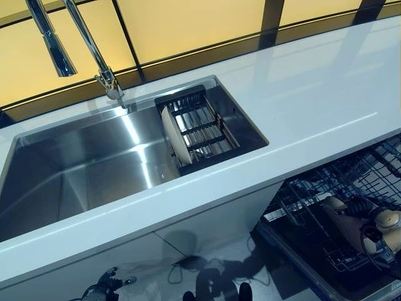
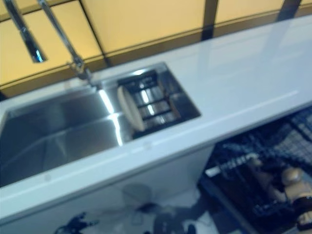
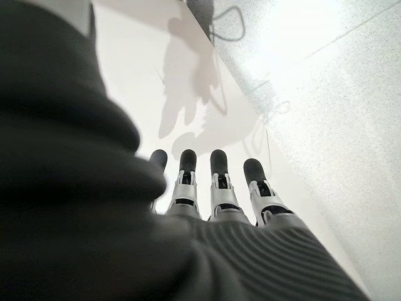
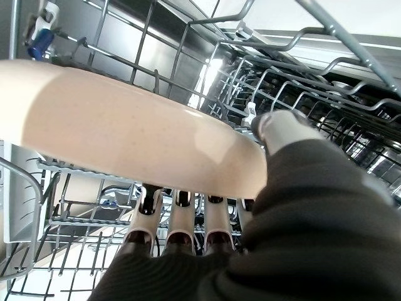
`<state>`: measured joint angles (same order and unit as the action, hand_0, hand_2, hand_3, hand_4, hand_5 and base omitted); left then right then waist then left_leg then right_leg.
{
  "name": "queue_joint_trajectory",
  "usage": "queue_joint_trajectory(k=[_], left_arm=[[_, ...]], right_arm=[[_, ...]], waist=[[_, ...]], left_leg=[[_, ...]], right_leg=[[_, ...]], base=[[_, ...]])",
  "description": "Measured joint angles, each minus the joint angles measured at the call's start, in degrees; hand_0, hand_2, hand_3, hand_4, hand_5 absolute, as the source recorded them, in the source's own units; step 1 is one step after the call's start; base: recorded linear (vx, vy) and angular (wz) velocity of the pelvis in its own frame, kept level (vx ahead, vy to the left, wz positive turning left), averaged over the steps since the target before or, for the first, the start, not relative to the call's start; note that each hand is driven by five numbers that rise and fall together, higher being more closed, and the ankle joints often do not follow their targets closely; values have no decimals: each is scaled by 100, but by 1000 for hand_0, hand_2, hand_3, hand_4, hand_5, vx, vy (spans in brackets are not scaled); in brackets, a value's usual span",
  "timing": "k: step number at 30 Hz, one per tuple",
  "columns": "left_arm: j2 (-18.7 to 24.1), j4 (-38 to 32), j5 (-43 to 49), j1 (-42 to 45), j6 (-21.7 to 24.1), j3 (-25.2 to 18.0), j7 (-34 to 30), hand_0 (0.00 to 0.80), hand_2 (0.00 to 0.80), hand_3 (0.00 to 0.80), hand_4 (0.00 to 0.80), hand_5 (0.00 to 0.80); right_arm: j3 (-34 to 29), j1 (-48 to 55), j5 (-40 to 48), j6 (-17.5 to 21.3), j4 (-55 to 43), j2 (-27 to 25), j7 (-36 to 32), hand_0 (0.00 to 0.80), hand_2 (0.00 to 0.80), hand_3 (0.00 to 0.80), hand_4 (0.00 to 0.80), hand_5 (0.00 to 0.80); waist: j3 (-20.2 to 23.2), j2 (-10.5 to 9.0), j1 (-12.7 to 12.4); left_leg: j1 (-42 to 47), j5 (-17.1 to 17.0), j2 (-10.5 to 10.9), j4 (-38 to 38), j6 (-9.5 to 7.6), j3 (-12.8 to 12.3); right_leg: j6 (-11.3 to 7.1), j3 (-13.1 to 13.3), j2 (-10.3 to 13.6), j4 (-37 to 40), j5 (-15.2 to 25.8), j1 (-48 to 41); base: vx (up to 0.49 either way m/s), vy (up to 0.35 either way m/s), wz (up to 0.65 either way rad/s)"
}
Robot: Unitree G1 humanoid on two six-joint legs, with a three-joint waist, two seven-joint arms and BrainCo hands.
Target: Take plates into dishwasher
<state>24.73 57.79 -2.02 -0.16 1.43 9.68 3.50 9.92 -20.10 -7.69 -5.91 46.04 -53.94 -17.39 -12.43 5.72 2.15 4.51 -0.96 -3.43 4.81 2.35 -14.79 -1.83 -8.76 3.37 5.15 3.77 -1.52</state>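
A beige plate (image 4: pixel 138 135) lies across my right hand (image 4: pixel 182 233) inside the dishwasher's wire rack (image 4: pixel 188 56). The fingers curl under the plate and the thumb (image 4: pixel 283 128) presses on its rim. From the head, that plate (image 1: pixel 346 227) shows low in the open dishwasher rack (image 1: pixel 326 188) at the lower right. Another beige plate (image 1: pixel 174 143) stands on edge in a dark drying rack (image 1: pixel 207 125) at the right end of the steel sink (image 1: pixel 75 169). My left hand (image 1: pixel 103 288) hangs low by the white cabinet front, its fingers (image 3: pixel 219 182) straight and holding nothing.
A white countertop (image 1: pixel 313 94) runs around the sink and over the dishwasher. A tall chrome faucet (image 1: pixel 94 53) rises behind the sink. No other dishes sit in the dishwasher rack beside the held plate. Pale floor (image 3: pixel 351 94) lies below the cabinet front.
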Motion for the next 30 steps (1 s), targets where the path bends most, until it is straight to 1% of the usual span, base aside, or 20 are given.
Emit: queue_joint_trajectory(k=[6, 11, 15, 18, 20, 22, 26, 30], left_arm=[[0, 0, 1, 3, -9, -2, 1, 0, 0, 0, 0, 0], [9, 0, 1, -4, -84, -10, 3, 0, 0, 0, 0, 0], [51, 0, 3, 1, -119, -29, 3, 0, 0, 0, 0, 0], [58, 3, 3, 6, -124, -211, 5, 0, 0, 0, 0, 0], [87, 7, 2, 24, -123, -244, 7, 0, 0, 0, 0, 0], [113, 21, 2, 29, -117, -246, 11, 0, 0, 0, 0, 0], [121, 128, 0, -6, -95, -246, 33, 0, 0, 0, 0, 0], [137, 273, 0, -4, -59, -246, 62, 0, 0, 0, 0, 0]], right_arm=[[-3, 8, 5, -75, -111, -3, -126, 0, 0, 0, 0, 0], [-16, 18, 24, -285, -452, -106, -364, 0, 0, 0, 0, 0], [-131, 14, 185, -500, -709, -540, -623, 0, 0, 0, 0, 0], [-312, -21, 362, -669, -851, -1037, -751, 0, 0, 0, 0, 0], [-497, -111, 532, -815, -939, -1395, -879, 0, 0, 0, 0, 0], [-518, -317, 692, -965, -951, -1746, -1049, 0, 0, 0, 0, 0], [-629, -594, 790, -1216, -931, -2181, -1416, 0, 0, 0, 0, 0], [-606, -869, 780, -1239, -634, -2345, -1452, 0, 0, 0, 0, 0]], waist=[[-16, -108, 1], [-19, -256, 6], [-17, -387, 10], [-24, -470, 7], [-23, -526, 19], [-15, -594, 28], [10, -750, 41], [94, -900, 38]], left_leg=[[45, 0, 0, 1, 0, -2], [80, 0, 2, 2, 0, -7], [83, 0, 3, 2, 0, -8], [84, 0, 8, 2, 0, -8], [92, 1, 9, 2, 0, -10], [99, 1, 7, 2, 0, -17], [160, 3, 1, 5, 1, -42], [169, 4, 4, 5, 1, -51]], right_leg=[[0, 4, -4, -2, 0, -42], [-1, 15, -4, -1, 1, -69], [-1, 16, -7, -8, 2, -72], [-2, 17, -8, -13, 3, -74], [-3, 20, -10, -18, 4, -79], [-3, 25, -15, -19, 5, -83], [-3, 34, -18, -8, 4, -128], [-4, 37, -15, -4, 5, -134]], base=[[20, 0, 0], [0, 0, 0], [0, 0, 0], [0, 0, 0], [0, 0, 0], [0, 0, 0], [12, 16, -3], [0, 0, 0]])
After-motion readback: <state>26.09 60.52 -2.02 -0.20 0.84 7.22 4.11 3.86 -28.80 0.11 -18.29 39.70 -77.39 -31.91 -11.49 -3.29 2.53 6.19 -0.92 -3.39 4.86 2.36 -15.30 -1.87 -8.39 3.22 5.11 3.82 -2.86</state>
